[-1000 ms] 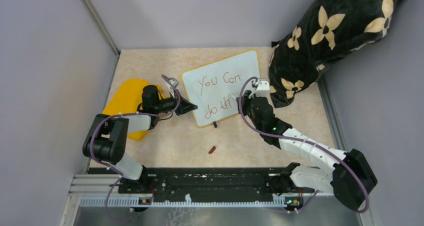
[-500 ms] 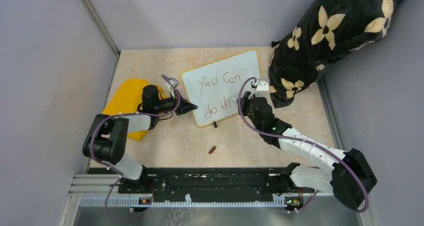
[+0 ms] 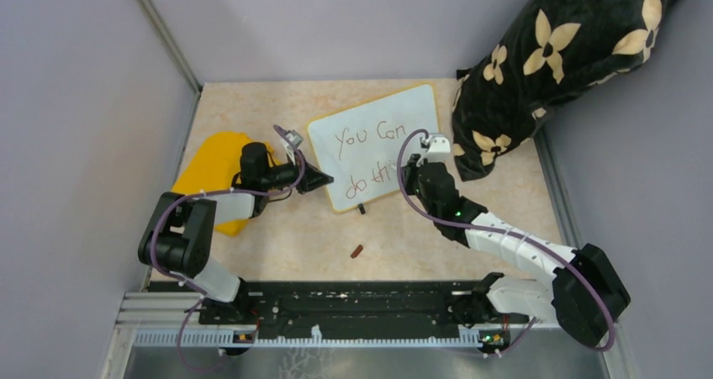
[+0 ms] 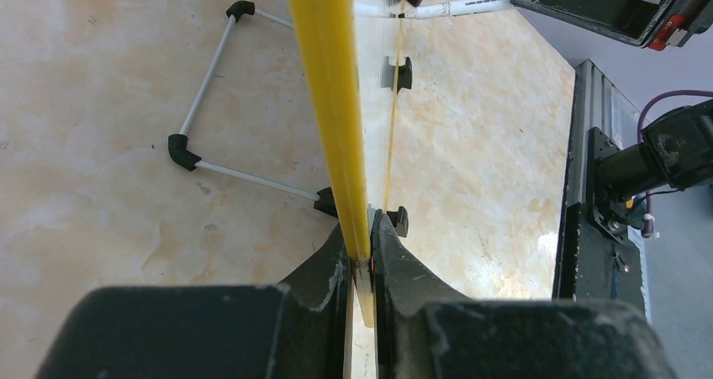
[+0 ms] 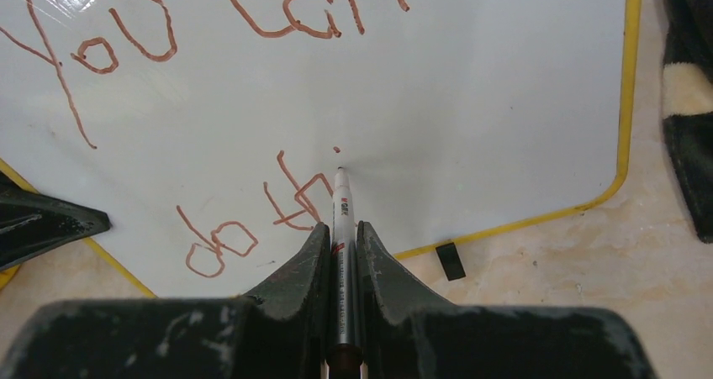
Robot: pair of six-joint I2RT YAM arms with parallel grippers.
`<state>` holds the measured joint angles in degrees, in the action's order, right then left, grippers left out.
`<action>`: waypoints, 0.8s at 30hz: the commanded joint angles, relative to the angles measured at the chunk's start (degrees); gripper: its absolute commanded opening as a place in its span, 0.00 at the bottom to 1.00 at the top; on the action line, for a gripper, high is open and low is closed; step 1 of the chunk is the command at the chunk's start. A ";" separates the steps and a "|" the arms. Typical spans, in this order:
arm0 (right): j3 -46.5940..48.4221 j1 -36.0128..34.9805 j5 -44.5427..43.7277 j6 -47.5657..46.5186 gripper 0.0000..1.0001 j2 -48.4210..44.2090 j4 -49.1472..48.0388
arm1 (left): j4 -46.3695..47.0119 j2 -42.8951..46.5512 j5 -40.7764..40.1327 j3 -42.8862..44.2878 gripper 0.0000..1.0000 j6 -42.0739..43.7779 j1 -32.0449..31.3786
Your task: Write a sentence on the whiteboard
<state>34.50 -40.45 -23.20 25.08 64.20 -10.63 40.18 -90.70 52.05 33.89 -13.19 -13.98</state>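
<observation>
**Fig.** R gripper (image 5: 340, 232) clamped on the marker (image 5: 342, 196): barrel pinched betw. both fingers, tip touching the whiteboard (image 5: 488, 85) just below a fresh dot. L gripper (image 4: 360, 243) closed on the board's yellow rim (image 4: 326, 76) at its left edge, bracing it. A wire stand (image 4: 198, 110) showed behind the panel. Board sat mid-table, toward the far edge. Yellow cloth (image 3: 210, 165) lay toward the left edge & a black floral cushion (image 3: 563, 51) filled the far-right corner. A small reddish-brown item (image 3: 357, 250), poss. the marker cap, lay toward the near edge, well apart from the board.

**Change.** One sec. earlier the sentence (image 3: 370, 135) read "You Can / do th". It now carried the dot of an "i" after the "h", & the R gripper had shifted slightly. Board had barely moved under the L hold.

**Meaning (judgement).** Line 1 was done & line 2 had reached the third letter of "this". The stem of the "i", if begun, was hidden by the tip, & the "s" remained. Room to the right looked ample. Risk was the panel flexing or sliding under tip pressure, so the L brace mattered.
</observation>
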 commanded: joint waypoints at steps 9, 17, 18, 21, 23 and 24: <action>-1.18 1.21 -1.31 -0.63 0.00 -1.08 -2.41 | -8.32 -1.87 -3.84 -0.62 0.00 6.68 -1.93; -1.18 1.17 -1.14 -0.38 0.00 -0.03 -2.10 | -8.42 -1.68 -3.95 -0.59 0.00 6.70 -1.93; -1.23 1.20 -1.14 -0.27 0.00 -0.16 -1.91 | -8.45 -1.68 -3.97 -0.62 0.00 6.77 -1.93; -1.46 1.18 -1.16 -0.18 0.00 -0.43 -1.24 | -8.37 -1.70 -3.97 -0.58 0.00 6.75 -1.93; -1.72 1.17 -1.14 0.14 0.00 -0.77 -0.79 | -8.37 -1.58 -3.90 -0.59 0.00 6.68 -1.93; -1.92 1.24 -1.09 0.31 0.00 -0.89 -0.57 | -8.37 -1.57 -3.97 -0.60 0.00 6.69 -1.93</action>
<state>33.36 -39.94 -23.31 24.69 64.45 -10.68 39.20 -90.63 51.22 34.50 -12.56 -14.74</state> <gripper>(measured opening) 0.114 0.143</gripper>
